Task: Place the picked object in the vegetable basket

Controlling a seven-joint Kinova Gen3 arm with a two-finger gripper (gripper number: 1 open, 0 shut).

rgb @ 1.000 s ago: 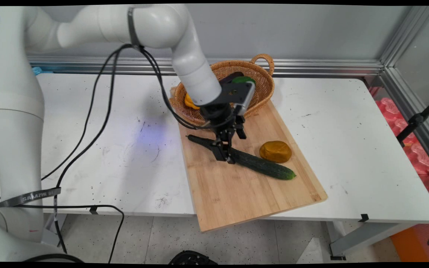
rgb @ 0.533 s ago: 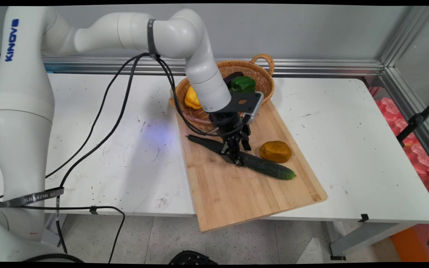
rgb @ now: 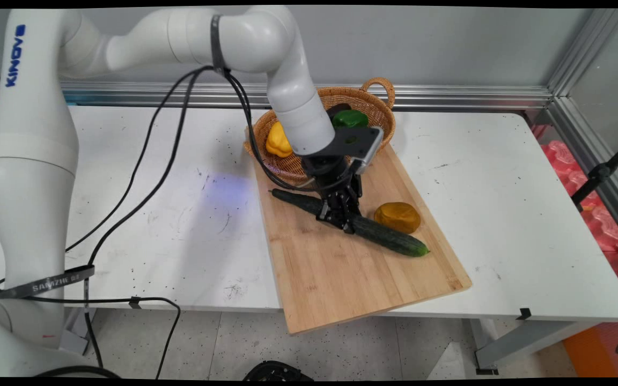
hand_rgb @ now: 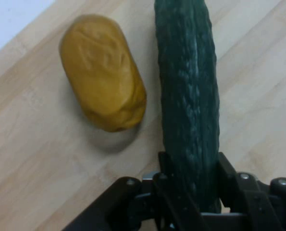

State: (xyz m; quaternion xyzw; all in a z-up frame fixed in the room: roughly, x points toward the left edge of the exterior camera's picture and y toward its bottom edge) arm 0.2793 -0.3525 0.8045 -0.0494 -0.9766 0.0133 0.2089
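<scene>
A white robot arm reaches in from the upper left, black cables hanging from it, and its black gripper (rgb: 339, 217) points down onto a wooden cutting board (rgb: 341, 268) that lies on a white table (rgb: 502, 214). The gripper's two fingers are pinching a long dark green cucumber (rgb: 384, 238) near its middle, one finger on each side of it. The cucumber lies slantwise across the board, its thin stem end toward the upper left and its blunt end toward the lower right.

Just beside the cucumber, on its far right side, sits a rounded brownish-yellow potato (rgb: 397, 217) on the board; the two are close, and whether they touch cannot be told. In the hand view the cucumber (hand_rgb: 188, 96) runs straight up from between the fingers (hand_rgb: 227, 168), with the potato (hand_rgb: 102, 72) to its left on the pale wood (hand_rgb: 37, 168).

At the board's far end a woven wicker basket (rgb: 379, 107) with a loop handle rests partly on the board. Inside it are a yellow pepper (rgb: 278, 140) on the left and a green pepper (rgb: 349, 118) on the right, the arm's wrist passing in front of the basket between them
</scene>
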